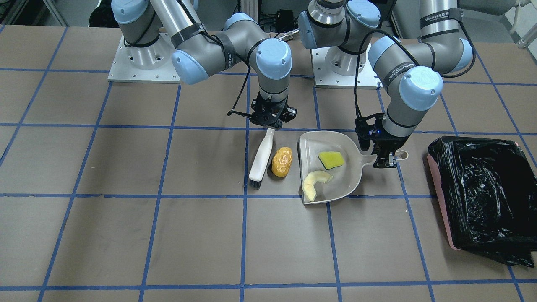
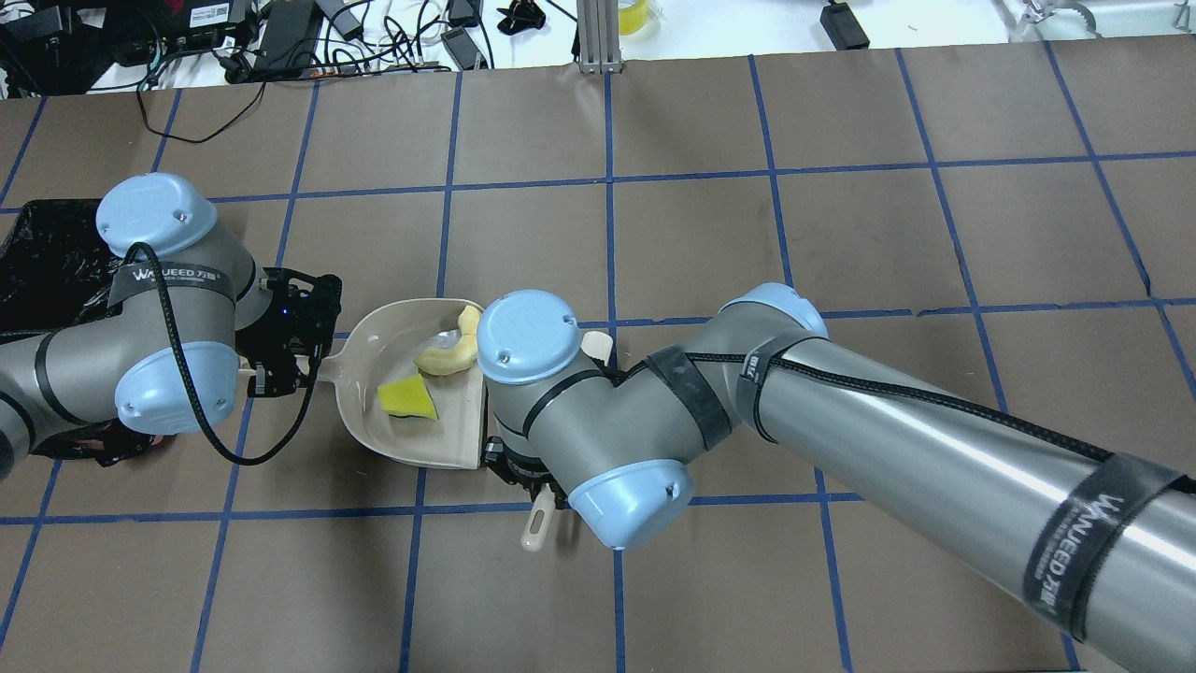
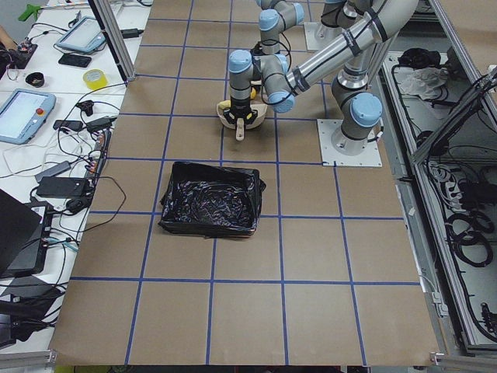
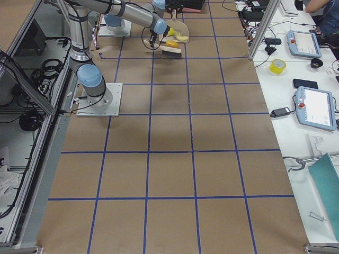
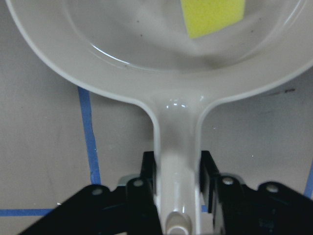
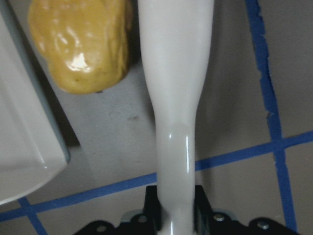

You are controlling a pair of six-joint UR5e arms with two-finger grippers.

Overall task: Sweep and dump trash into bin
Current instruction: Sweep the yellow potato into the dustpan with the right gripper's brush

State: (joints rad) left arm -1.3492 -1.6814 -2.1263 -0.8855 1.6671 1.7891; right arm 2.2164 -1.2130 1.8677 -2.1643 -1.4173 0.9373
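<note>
The off-white dustpan (image 1: 350, 178) lies on the table with the yellow sponge wedge (image 1: 331, 160) and the tan bread crescent (image 1: 314, 183) inside it. The golden-brown potato (image 1: 282, 161) lies on the table just outside the pan's open edge, between the pan and a white brush (image 1: 262, 155). My left gripper (image 1: 386, 161) is shut on the dustpan handle (image 5: 176, 161). My right gripper (image 1: 270, 123) is shut on the brush handle (image 6: 176, 98), bristles on the table beside the potato (image 6: 80, 44). The pink bin with the black bag (image 1: 482, 197) stands beyond the pan's handle side.
The bin (image 2: 47, 252) sits at the table's left end, partly behind my left arm in the overhead view. My right arm hides the potato there. Blue tape lines grid the brown table. Both arm bases (image 1: 142, 63) stand at the robot's edge.
</note>
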